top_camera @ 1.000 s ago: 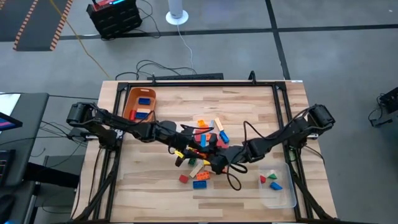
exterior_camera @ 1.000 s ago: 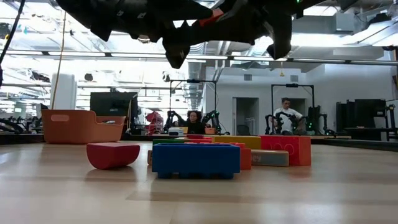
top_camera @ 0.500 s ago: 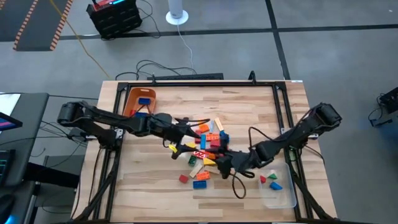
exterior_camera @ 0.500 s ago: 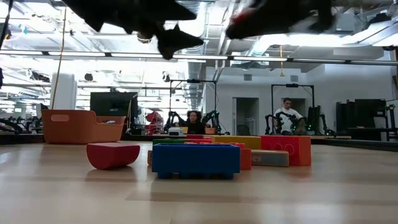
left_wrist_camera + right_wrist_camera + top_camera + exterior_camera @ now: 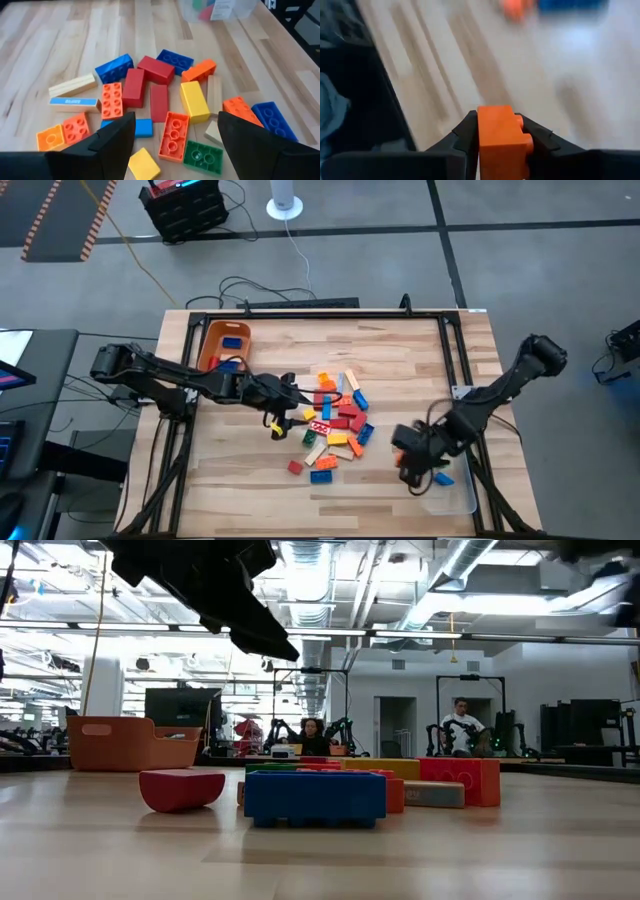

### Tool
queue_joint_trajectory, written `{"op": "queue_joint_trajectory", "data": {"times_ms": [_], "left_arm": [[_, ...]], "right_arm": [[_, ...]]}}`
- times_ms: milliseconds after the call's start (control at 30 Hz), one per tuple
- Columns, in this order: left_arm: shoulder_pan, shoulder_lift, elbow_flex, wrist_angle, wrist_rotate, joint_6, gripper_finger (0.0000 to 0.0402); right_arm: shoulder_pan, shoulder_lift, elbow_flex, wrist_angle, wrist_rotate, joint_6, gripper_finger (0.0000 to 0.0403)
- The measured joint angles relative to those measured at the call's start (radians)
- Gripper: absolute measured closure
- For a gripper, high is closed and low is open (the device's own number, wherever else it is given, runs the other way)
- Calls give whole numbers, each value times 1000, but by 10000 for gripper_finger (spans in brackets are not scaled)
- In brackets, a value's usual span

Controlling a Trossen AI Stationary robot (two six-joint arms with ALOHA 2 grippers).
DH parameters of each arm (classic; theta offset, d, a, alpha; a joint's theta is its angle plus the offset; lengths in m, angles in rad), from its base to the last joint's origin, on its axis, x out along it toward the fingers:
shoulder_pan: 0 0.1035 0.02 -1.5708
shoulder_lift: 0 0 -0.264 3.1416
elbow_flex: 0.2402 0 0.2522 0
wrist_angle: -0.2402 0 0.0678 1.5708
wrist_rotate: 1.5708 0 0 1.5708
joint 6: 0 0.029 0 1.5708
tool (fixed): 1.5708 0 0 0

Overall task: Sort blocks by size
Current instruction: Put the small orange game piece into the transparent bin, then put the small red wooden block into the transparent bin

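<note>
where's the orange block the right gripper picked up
The small orange block is clamped in the right gripper, on the table's right side beside the clear tray, away from the block pile.

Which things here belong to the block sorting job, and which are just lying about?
Job:
blocks piled mid-table
orange block in the right gripper
left gripper, open
orange bin
clear tray

Lying about:
cables
black box on the floor

- About twenty small plastic toy blocks (image 5: 338, 418) are counted in the pile at the middle of the wooden table (image 5: 400, 360).
- One orange plastic bin (image 5: 208, 340) is counted left of the pile.
- One clear plastic tray (image 5: 455, 492) is counted right of the pile.
</note>
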Motion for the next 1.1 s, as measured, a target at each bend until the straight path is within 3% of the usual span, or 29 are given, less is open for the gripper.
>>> {"op": "queue_joint_trajectory", "data": {"times_ms": [100, 300, 467, 567, 633, 733, 900, 1033, 1100], "left_arm": [[0, 0, 0, 2, 0, -1, 127], [-1, 0, 0, -26, 0, -36, 127], [-28, 17, 0, -71, 1, -30, 127], [-47, 16, 0, -71, 0, -6, 127], [-59, 15, 0, -68, 0, 6, 127], [-83, 15, 0, -72, -1, 1, 127], [-158, 60, 0, -23, -13, -75, 127], [-248, 129, 0, 49, -128, -138, 127], [-287, 166, 0, 74, -191, -172, 127]], "right_arm": [[84, 3, 0, -117, -66, 235, 270], [226, 15, -48, -210, -71, 566, 263], [279, 15, -87, -182, -86, 686, 220], [256, -1, -71, -228, -180, 699, 194], [234, -18, -36, -245, -171, 707, 187], [188, -27, 30, -242, -100, 620, 187], [57, -3, 105, -244, 132, 276, 201], [-59, 49, 109, -231, 415, 62, 210], [-115, 82, 109, -216, 495, -11, 211]]}}
